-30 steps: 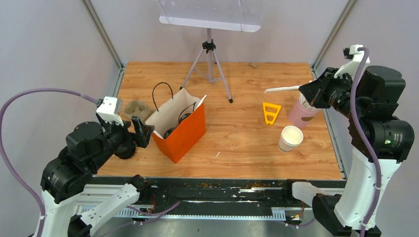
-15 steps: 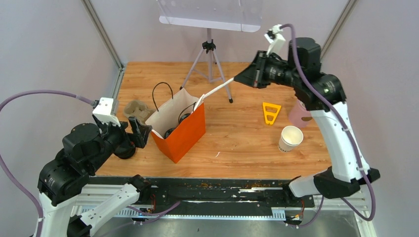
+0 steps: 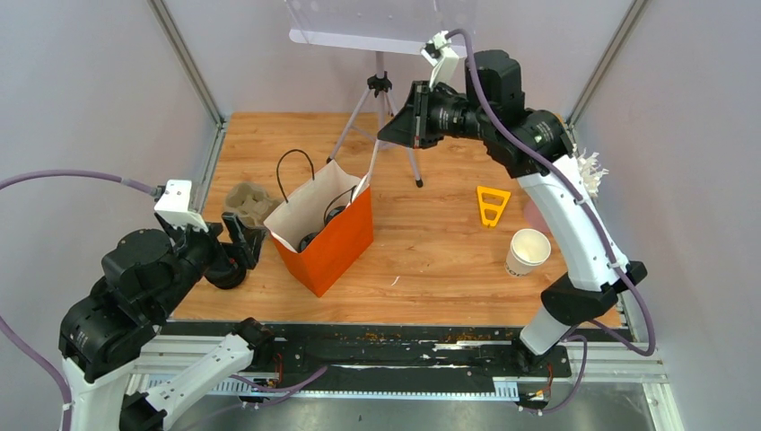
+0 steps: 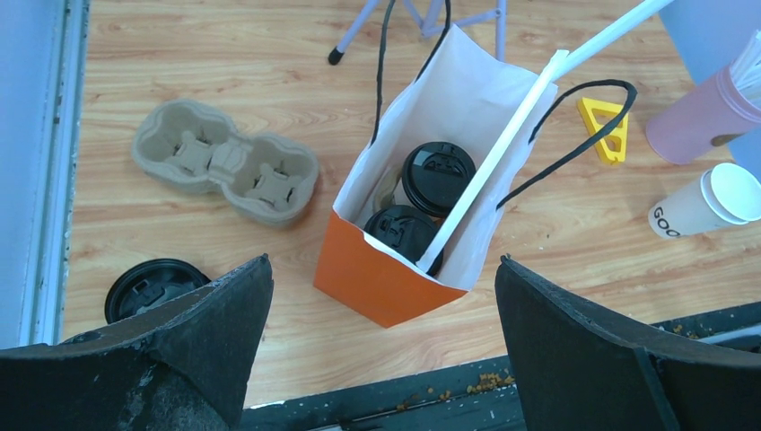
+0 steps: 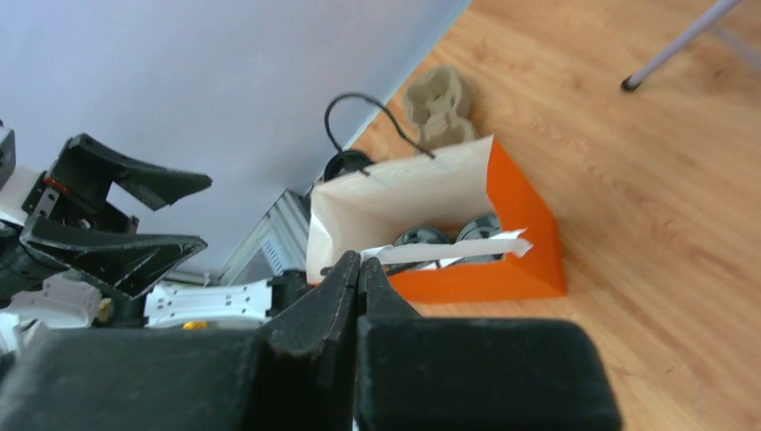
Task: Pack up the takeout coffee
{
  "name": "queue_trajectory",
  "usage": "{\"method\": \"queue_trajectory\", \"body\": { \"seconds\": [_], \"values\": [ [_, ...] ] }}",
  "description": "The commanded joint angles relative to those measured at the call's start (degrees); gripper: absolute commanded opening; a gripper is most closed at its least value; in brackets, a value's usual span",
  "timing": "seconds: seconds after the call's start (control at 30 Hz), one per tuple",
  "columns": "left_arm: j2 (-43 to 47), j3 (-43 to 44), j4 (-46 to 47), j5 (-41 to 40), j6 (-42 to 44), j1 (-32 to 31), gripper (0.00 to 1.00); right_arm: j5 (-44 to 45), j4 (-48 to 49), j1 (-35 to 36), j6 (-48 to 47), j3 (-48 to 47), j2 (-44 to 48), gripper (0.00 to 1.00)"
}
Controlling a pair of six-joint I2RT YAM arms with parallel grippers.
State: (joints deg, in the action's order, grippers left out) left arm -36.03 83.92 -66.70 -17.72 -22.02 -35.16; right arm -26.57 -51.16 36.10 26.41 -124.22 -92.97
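Wooden table [image 3: 449, 260] bears orange bag [image 3: 336, 238], pulp tray [image 3: 249, 199], lid [image 4: 148, 285], nested open cups [image 3: 527, 251].

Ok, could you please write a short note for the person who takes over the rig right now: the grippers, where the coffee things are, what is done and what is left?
Left gripper: open, holding nothing, beside the orange bag.
Right gripper: shut on a white straw, whose lower end is inside the bag.
Cups: two lidded cups stand in the bag. Two nested empty white cups stand without a lid on the table at the right. A loose black lid lies left of the bag.
Done: two cups packed.
Left: release the straw into the bag.
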Motion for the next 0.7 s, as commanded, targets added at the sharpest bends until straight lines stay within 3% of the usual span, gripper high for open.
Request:
{"method": "queue_trajectory", "body": {
  "seconds": [0.0, 0.13, 0.3, 0.67],
  "values": [
    [0.7, 0.9, -0.5, -1.7, -1.0, -0.2, 1.0, 7.8, -6.8, -0.7, -5.7, -14.0, -1.2, 0.0],
    [0.9, 0.9, -0.9, -2.1, -1.1, -0.2, 1.0, 10.7, -5.9, -1.9, -7.7, -15.3, 0.9, 0.0],
    [0.9, 1.0, -0.7, -2.5, -1.5, -0.2, 1.0, 6.5, 1.7, -1.8, -3.0, -5.5, 5.5, 0.0],
    [0.6, 1.3, -0.8, -2.2, -1.1, -0.1, 1.0, -1.6, 8.4, 2.7, 1.8, -0.7, 3.1, 0.0]
  ]
}}
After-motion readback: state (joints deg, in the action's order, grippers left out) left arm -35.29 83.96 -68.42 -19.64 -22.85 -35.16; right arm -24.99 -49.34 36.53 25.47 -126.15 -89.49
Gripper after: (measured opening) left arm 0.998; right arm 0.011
